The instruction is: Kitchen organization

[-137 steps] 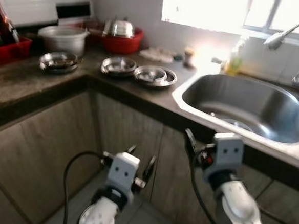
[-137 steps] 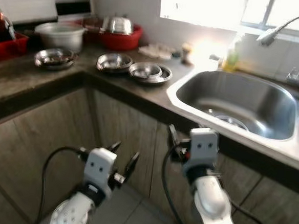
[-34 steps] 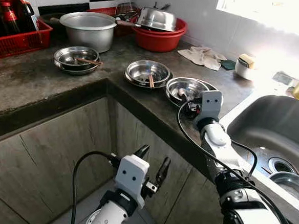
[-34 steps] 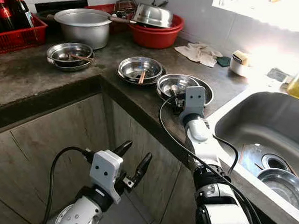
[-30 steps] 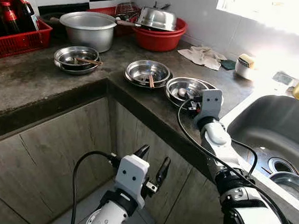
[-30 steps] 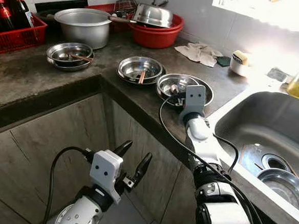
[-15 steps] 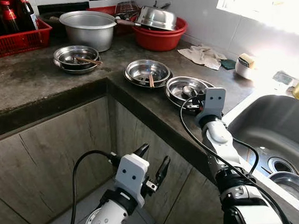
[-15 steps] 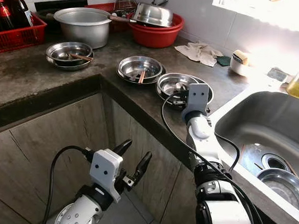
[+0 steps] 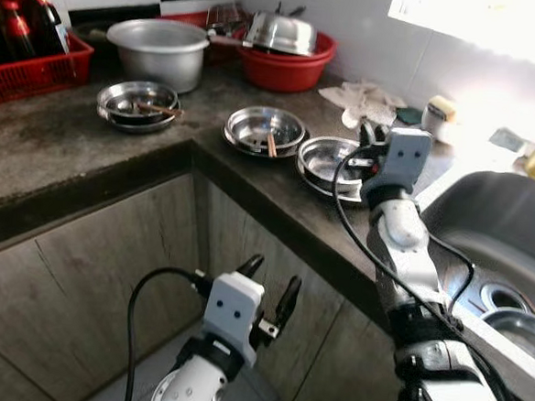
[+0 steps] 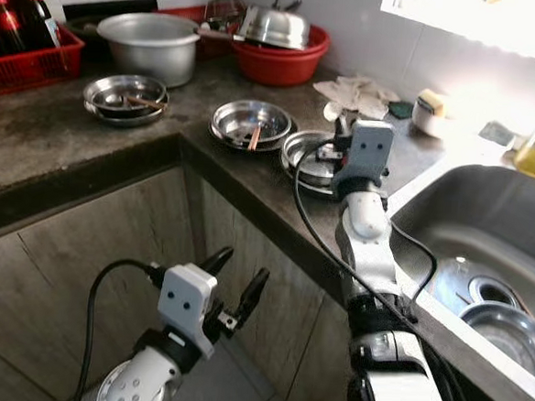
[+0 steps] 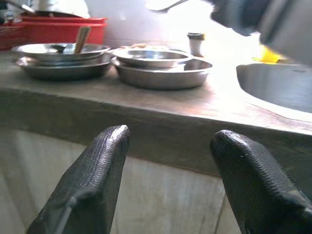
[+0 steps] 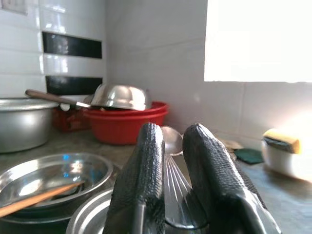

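My right gripper [image 9: 364, 138] hangs just above the steel bowl [image 9: 328, 162] nearest the sink, shut on a metal spoon [image 12: 171, 141] whose head sticks up between the fingers [image 12: 141, 165]. Two more steel bowls stand on the dark counter: the middle one [image 9: 267, 129] and the far-left one [image 9: 135, 103], each with a wooden stick lying in it. My left gripper [image 9: 267, 290] is low in front of the cabinet doors, open with nothing between its fingers [image 11: 97, 175].
At the back stand a red basin [image 9: 291, 66] with an upturned steel bowl, an aluminium pot [image 9: 159, 51] and a red crate of bottles [image 9: 29, 60]. A cloth [image 9: 366, 99] and sponge holder [image 9: 439, 116] lie beside the sink [image 9: 509, 231], which holds another bowl [image 9: 516, 326].
My right gripper has risen out of the bowl nearest the sink, carrying the spoon up and a little toward the wall. The left arm has stayed where it was.
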You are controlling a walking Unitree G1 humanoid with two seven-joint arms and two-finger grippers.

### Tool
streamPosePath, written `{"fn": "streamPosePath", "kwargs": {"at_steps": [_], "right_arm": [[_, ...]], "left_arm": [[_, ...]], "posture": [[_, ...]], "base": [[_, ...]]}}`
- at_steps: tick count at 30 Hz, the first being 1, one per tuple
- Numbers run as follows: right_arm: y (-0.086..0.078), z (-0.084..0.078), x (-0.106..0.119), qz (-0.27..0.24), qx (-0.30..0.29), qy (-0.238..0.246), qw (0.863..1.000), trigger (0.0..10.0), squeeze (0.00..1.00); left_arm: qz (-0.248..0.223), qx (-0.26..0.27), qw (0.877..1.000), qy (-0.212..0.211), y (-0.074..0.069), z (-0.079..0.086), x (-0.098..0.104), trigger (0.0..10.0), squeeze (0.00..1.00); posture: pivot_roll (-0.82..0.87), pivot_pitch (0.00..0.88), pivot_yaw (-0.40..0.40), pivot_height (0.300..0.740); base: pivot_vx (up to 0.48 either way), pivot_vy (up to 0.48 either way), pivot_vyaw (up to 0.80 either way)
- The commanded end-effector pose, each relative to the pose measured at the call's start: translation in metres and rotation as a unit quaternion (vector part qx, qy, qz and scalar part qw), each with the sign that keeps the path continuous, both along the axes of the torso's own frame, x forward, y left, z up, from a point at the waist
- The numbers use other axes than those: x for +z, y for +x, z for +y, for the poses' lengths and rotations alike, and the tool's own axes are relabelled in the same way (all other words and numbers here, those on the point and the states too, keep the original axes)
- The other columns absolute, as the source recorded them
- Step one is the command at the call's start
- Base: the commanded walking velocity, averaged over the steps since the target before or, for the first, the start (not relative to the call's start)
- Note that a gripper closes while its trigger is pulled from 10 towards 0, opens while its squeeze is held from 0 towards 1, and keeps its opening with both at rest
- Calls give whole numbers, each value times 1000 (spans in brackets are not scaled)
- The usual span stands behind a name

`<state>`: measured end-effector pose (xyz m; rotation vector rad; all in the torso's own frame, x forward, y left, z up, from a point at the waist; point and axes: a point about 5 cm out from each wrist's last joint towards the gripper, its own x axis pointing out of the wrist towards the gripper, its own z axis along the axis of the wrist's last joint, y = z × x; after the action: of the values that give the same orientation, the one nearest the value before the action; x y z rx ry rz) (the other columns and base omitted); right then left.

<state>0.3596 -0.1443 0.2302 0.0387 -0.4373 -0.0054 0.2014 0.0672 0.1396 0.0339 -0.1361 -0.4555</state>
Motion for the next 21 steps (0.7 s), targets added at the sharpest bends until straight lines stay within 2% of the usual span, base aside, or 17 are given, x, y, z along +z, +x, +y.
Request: {"fn": "streamPosePath", "kwargs": {"at_steps": [1, 6, 8, 9, 18, 21], "right_arm": [[-7, 0, 8, -13, -5, -3, 1000, 0, 0], [-27, -1, 5, -14, -10, -13, 1000, 0, 0], [-43, -5, -1, -3, -22, -19, 1000, 0, 0], [-43, -5, -1, -3, -22, -19, 1000, 0, 0], [-61, -15, -7, 27, -49, -16, 998, 0, 0], [-63, -15, -8, 31, -50, -14, 998, 0, 0]], "left_arm": [[12, 1, 1000, -7, 2, -1, -3, 10000, 0], [14, 1, 1000, -7, 3, 0, -4, 10000, 0], [16, 0, 1000, -6, 5, 0, -5, 10000, 0], [16, 0, 1000, -6, 5, 0, -5, 10000, 0], [22, 0, 1000, 12, 9, 1, -9, 10000, 0], [21, 5, 1000, 21, 10, 1, -10, 10000, 0]], "posture": [[147, 28, -76, 740], [137, 19, -69, 740], [128, 13, -66, 740], [128, 13, -66, 740], [114, 16, -49, 740], [113, 17, -48, 740]], "base": [[0, 0, 0], [0, 0, 0], [0, 0, -222], [0, 0, -444], [0, 462, -800], [0, 0, -800]]}}
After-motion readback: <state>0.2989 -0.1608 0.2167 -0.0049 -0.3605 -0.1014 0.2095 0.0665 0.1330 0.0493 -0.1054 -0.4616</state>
